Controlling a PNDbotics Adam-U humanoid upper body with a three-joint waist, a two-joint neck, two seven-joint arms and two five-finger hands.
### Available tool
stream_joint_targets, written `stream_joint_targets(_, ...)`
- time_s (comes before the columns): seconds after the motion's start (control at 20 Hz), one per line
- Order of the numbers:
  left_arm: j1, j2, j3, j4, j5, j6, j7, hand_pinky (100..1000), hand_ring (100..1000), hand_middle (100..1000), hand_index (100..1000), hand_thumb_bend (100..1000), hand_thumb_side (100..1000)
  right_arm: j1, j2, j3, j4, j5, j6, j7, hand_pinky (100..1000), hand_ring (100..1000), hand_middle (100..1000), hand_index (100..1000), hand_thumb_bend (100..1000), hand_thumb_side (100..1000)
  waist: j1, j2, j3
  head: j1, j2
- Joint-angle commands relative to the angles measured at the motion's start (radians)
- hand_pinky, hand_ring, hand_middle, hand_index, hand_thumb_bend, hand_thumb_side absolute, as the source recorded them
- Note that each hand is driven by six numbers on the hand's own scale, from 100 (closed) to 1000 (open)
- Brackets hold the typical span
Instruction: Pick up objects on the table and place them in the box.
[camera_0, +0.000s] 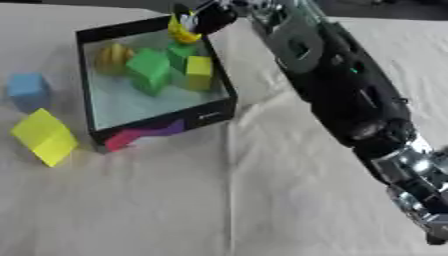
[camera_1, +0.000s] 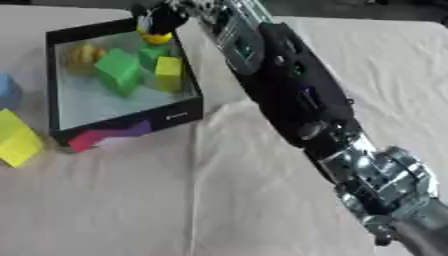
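Right hand (camera_0: 208, 19) is pinching a yellow piece (camera_0: 183, 34) over the box's (camera_0: 156, 120) far edge; next it just needs letting go.

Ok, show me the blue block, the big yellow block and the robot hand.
Blue block (camera_0: 28, 89), left eye view, front face.
Big yellow block (camera_0: 44, 136), left eye view, top face.
Right robot hand (camera_0: 208, 19), left eye view, curled fingers on a small yellow thing (camera_0: 182, 34).

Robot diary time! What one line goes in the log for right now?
right robot hand: shut on small yellow piece | above black-walled box far edge | left out: blue cube, yellow block
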Motion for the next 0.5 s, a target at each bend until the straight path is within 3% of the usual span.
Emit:
stream_joint_targets(0.05, -0.001, 0.032, 0.027, -0.033, 0.001, -0.008, 0.018, 752, 806, 748, 795, 100, 804, 0.028, -0.11, -0.059, -0.163, -0.233, 0.063, -0.129, 825, 858, 723, 849, 100, 337, 0.002, -0.036, -0.006, 0.017, 0.006)
stream_joint_targets(0.1, 0.0, 0.038, 0.033, -0.04, 0.001, -0.011, 0.023, 753, 806, 748, 795, 100, 797, 0.052, -0.14, -0.075, -0.203, -0.309, 0.074, -0.171, 823, 857, 721, 847, 100, 462, 0.002, -0.036, -0.01, 0.022, 0.008)
stream_joint_targets(0.15, 0.001, 0.049, 0.038, -0.05, 0.001, -0.014, 0.028, 753, 807, 748, 795, 100, 789, 0.083, -0.174, -0.095, -0.243, -0.39, 0.077, -0.215, 824, 855, 721, 847, 100, 508, 0.003, -0.037, -0.014, 0.027, 0.01)
stream_joint_targets(0.35, 0.005, 0.109, 0.047, -0.1, -0.005, -0.022, 0.031, 755, 808, 752, 798, 100, 755, 0.223, -0.299, -0.165, -0.377, -0.668, 0.056, -0.362, 829, 862, 730, 855, 100, 570, 0.006, -0.037, -0.025, 0.038, 0.011)
stream_joint_targets(0.5, 0.01, 0.159, 0.054, -0.143, -0.014, -0.022, 0.027, 757, 809, 757, 801, 100, 720, 0.328, -0.358, -0.215, -0.441, -0.792, 0.028, -0.433, 827, 861, 733, 858, 100, 595, 0.011, -0.036, -0.029, 0.049, 0.013)
